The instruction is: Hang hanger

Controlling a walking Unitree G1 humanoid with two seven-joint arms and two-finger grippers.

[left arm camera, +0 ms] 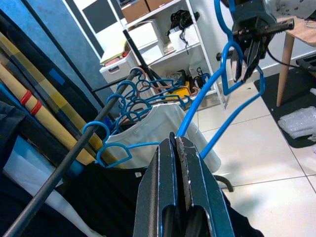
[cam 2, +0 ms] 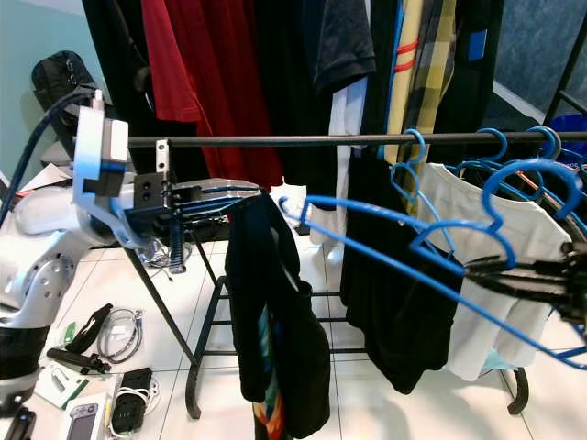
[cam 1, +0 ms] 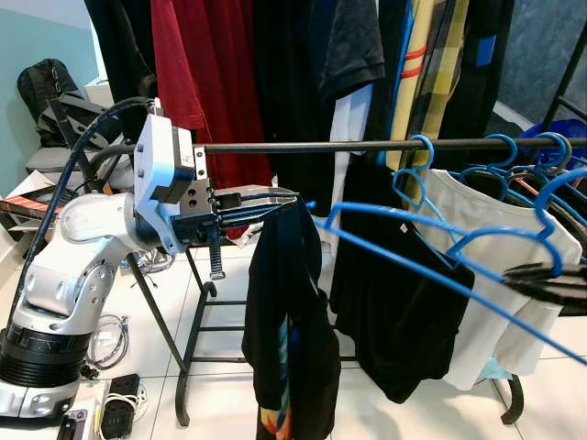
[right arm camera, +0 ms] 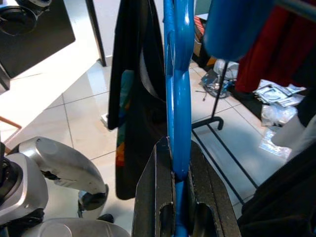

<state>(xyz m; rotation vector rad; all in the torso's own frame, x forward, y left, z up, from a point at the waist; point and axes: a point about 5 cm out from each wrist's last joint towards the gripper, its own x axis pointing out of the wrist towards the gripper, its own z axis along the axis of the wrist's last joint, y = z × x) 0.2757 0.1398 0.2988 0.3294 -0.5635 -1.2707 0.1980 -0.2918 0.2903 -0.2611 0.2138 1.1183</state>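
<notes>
With the blue hanger (cam 1: pixel 431 266) clamped at one end, its one tip free near the closed left gripper (cam 1: pixel 292 203), which holds the black shirt, and its far bar between the right gripper's (cam 2: pixel 477 268) shut fingers, the step of bringing it to the shirt seems underway; next its tip must go into the shirt.

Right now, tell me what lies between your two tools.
Between the left tool and right tool runs the blue hanger, a black shirt hanging from the left tool; left eye view.
</notes>
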